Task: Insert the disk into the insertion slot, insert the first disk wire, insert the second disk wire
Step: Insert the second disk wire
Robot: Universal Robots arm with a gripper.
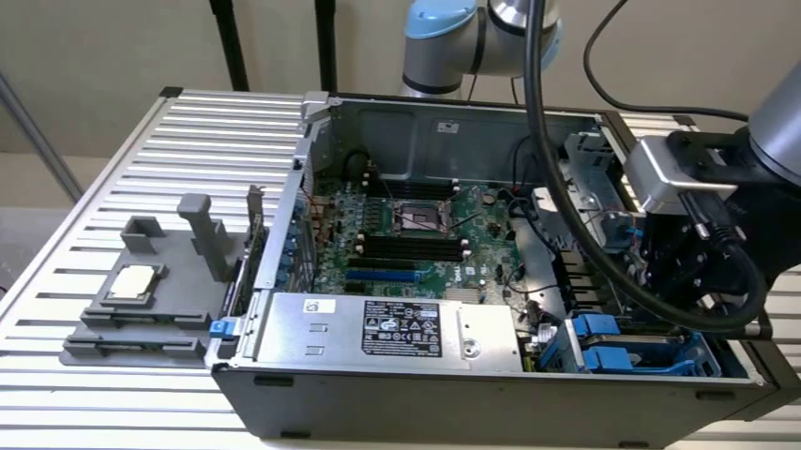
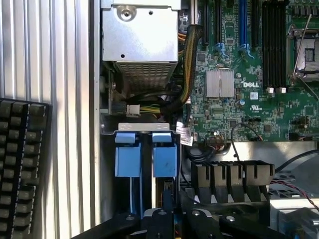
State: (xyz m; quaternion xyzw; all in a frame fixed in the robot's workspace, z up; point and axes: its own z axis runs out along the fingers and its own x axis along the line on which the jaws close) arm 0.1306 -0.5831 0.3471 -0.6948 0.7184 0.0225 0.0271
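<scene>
The arm reaches down from the exterior view's right, its pincer (image 2: pixel 167 211) closed and pointing downward.

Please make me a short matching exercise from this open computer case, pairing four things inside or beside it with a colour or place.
Things:
1. power supply box
2. drive cage clips
3. grey holder
4. keyboard

Descriptions:
A. bright blue
B. black, on the ribbed table outside the case
C. silver with a black label
D. outside the case, at the exterior view's left

Pairs: 1-C, 2-A, 3-D, 4-B
</scene>
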